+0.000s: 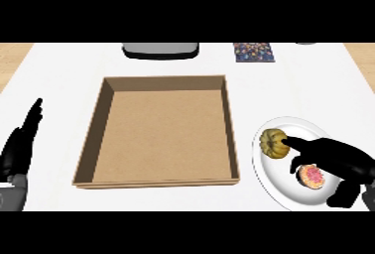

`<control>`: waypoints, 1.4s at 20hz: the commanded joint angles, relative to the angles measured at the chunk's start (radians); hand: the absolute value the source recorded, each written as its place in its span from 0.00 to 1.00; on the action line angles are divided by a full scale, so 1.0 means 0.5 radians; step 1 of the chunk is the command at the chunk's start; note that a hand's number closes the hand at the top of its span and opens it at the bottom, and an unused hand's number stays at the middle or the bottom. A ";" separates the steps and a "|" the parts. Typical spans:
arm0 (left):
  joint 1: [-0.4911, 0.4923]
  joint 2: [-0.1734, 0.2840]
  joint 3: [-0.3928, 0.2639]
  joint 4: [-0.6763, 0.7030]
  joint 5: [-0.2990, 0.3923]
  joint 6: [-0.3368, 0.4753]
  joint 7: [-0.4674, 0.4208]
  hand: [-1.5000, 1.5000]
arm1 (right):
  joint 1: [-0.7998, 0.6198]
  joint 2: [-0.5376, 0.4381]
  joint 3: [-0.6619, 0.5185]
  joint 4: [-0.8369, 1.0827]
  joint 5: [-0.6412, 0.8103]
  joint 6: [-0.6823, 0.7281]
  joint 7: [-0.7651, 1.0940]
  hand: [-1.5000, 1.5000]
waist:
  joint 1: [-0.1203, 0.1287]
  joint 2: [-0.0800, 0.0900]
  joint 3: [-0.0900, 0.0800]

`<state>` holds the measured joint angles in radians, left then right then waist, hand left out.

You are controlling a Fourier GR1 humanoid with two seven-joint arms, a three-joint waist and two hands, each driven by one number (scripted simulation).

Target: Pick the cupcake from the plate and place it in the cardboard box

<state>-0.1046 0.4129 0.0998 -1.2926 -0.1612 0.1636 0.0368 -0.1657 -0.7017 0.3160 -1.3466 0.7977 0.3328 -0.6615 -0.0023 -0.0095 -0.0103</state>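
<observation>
A cupcake with pink frosting sits on the near part of a white plate at the right. A yellow pumpkin-shaped pastry lies on the plate's far side. My right hand hovers over the plate, its fingers spread and arched above the cupcake. One fingertip reaches to the pastry's edge, and the thumb stays apart on the near side. The hand covers part of the cupcake. The open cardboard box lies in the middle of the counter, just left of the plate. My left hand rests open at the left edge, fingers up.
A grey appliance stands at the counter's far edge behind the box. A dark patterned item lies to its right. The box's right wall stands close to the plate's left rim.
</observation>
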 commanded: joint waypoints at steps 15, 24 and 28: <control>0.179 0.074 0.182 -0.020 0.009 0.046 0.060 0.50 | 0.605 0.797 -0.524 -0.305 0.225 -0.765 1.654 1.00 | -0.338 -0.086 -0.007; 0.207 0.054 0.152 -0.079 0.025 0.007 0.057 0.50 | 0.752 1.069 -0.214 -1.177 0.948 -1.054 2.296 1.00 | -0.226 -0.074 -0.009; 0.154 0.068 0.141 -0.087 0.023 -0.014 0.024 0.50 | 0.776 1.279 0.146 -1.501 1.365 -0.932 2.581 1.00 | -0.141 -0.036 -0.003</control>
<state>-0.0137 0.4443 0.1748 -1.3299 -0.1516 0.1660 0.0588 0.2034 -0.1338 0.2632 -1.9471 1.3055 -0.1526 0.5091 -0.1020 -0.0385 -0.0140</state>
